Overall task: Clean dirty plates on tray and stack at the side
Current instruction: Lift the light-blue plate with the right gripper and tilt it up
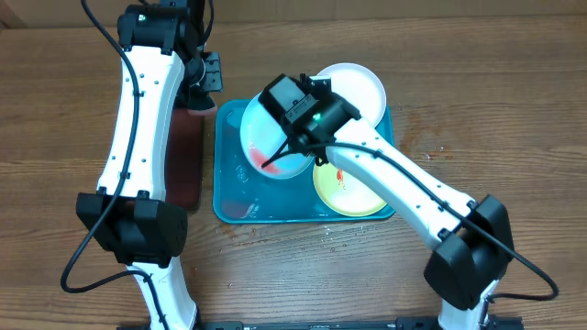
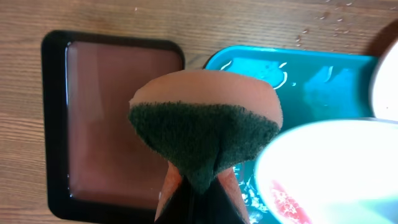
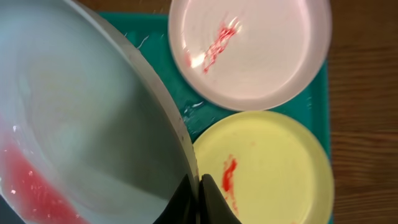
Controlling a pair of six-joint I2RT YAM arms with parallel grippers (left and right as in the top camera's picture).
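My right gripper (image 1: 295,137) (image 3: 199,193) is shut on the rim of the light blue plate (image 1: 266,142) (image 3: 81,124) and holds it tilted over the turquoise tray (image 1: 234,203) (image 3: 186,109). The plate has a red smear at its low edge. It also shows in the left wrist view (image 2: 329,168). The white plate (image 1: 359,87) (image 3: 255,53) and the yellow-green plate (image 1: 353,191) (image 3: 267,168) lie flat on the tray, each with a red smear. My left gripper (image 1: 197,87) (image 2: 199,186) is shut on a sponge (image 2: 205,127) with a green scouring face, left of the tray (image 2: 311,78).
A black tray with dark red inside (image 1: 183,151) (image 2: 112,118) stands left of the turquoise tray, under my left arm. Small red specks and water drops lie on the wooden table (image 1: 440,148) right of the tray.
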